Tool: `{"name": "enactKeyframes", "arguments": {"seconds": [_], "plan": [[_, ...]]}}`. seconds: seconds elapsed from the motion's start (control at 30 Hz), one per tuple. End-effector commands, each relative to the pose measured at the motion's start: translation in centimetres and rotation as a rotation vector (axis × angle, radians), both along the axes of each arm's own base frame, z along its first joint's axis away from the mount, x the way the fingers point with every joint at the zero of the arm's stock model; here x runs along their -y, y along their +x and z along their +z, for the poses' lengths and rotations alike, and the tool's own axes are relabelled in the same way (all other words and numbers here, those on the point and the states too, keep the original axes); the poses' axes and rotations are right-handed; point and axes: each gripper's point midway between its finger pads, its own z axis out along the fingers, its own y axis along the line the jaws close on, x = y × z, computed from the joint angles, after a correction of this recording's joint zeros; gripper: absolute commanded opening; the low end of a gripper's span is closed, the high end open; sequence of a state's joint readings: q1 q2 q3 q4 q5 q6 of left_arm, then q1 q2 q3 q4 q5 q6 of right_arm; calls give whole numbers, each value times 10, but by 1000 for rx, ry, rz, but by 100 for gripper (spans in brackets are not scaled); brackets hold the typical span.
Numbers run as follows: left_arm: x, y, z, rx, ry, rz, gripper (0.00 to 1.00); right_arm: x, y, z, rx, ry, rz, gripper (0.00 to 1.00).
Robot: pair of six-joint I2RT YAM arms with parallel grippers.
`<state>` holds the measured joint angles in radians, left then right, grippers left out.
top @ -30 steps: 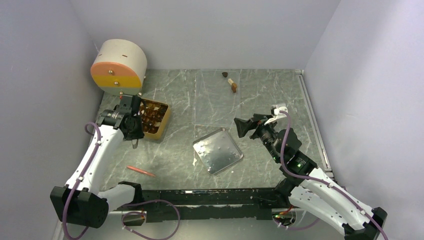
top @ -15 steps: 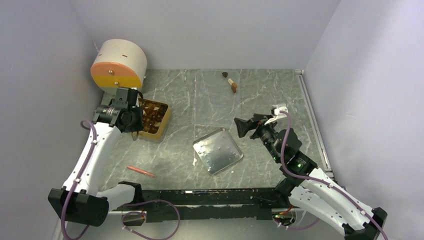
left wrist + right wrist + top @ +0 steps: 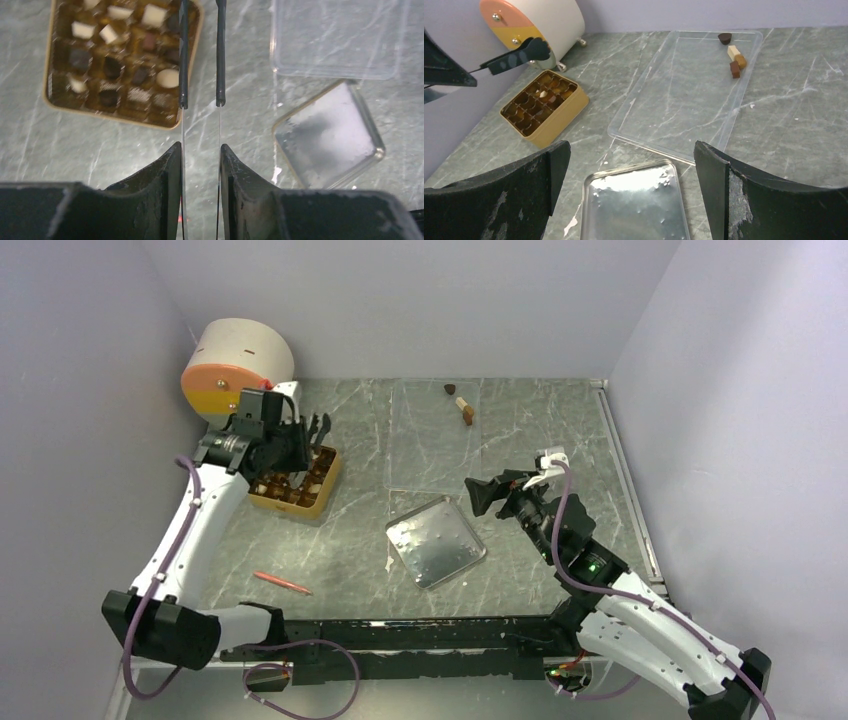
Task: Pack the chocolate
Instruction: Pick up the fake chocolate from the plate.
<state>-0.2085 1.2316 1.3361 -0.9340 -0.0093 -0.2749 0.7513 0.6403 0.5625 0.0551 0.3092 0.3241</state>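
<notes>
Four loose chocolate pieces [image 3: 734, 59] lie on the clear tray [image 3: 684, 100], well to the right of the golden compartment box [image 3: 555, 112] and farther back. The right wrist view separates them into one dark rounded piece and cream, tan and brown blocks close together. The top view blurs them into two specks.

Packed chocolate pieces [image 3: 167, 78], dark, brown and cream, fill many of the box's compartments. They show best in the left wrist view, though soft in focus, and there one edge of the box is cut off by the frame. In the top view the left arm covers the box's far left corner, and the contents are too small to sort.

The left gripper [image 3: 313, 429] hangs over the box's far right corner, its fingers holding thin metal tongs with nothing between the black tips. The right gripper [image 3: 631, 155], well right of the box, is spread wide and empty.

Only the top view shows the whole red-orange pen [image 3: 282, 583], on the near side of the box. A metal tin [image 3: 436, 541] lies between the box and the right gripper.
</notes>
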Motion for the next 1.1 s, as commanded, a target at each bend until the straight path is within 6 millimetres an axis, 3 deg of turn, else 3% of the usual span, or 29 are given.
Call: {"name": "enactKeyframes", "arguments": {"seconds": [0.0,0.23,0.57,1.07], "plan": [[49,33,39,179,-91,-132,34,2,2,20,53,58,-16,100],[122,58,32,234,-98,-262,34,7,2,28,59,51,-37,100],[197,91,-21,239,-106,-465,36,18,-2,41,89,54,-61,100],[262,140,-82,256,-33,-595,39,24,-7,48,100,62,-72,100]]}}
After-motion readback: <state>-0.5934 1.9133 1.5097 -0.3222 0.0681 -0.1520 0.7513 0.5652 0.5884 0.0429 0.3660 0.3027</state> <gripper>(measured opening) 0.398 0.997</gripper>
